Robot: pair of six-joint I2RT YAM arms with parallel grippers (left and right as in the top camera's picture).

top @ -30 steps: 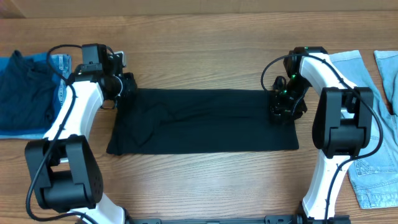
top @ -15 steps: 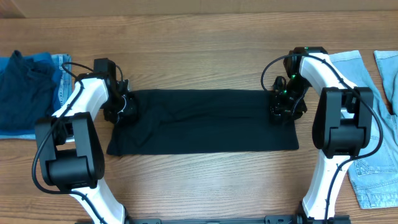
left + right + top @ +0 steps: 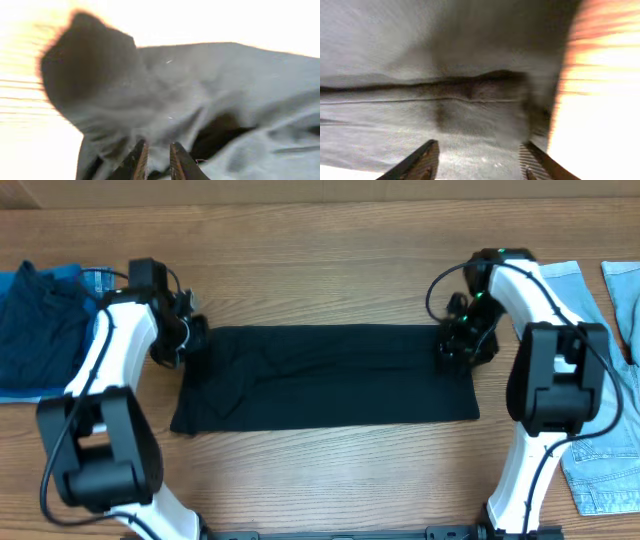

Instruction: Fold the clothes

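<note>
1. On the wooden table (image 3: 320, 240), between the two arms, the clothes (image 3: 330, 375) lie flat as one long black band, with some soft wrinkles in the left half
2. At the upper left corner of the clothes stands the left gripper (image 3: 188, 340), low over the edge of the fabric
3. From the left wrist camera, the left gripper (image 3: 157, 161) has its fingers (image 3: 137, 160) almost together, with only a thin gap between them; the cloth (image 3: 210, 95) rises in a bunch just in front of the tips, but I cannot tell if a fold is really pinched between them
4. At the upper right corner of the clothes stands the right gripper (image 3: 462, 345), on the edge of the fabric
5. From the right wrist camera, the right gripper (image 3: 477, 161) has its fingers (image 3: 422, 160) spread wide apart, released, and the cloth (image 3: 420, 60) with a dark seam lies flat under them
6. Left of the clothes, apart from them, lies a dark navy garment (image 3: 35, 320)
7. Right of the clothes, beyond the right arm, lies a light blue denim piece (image 3: 600, 430)
</note>
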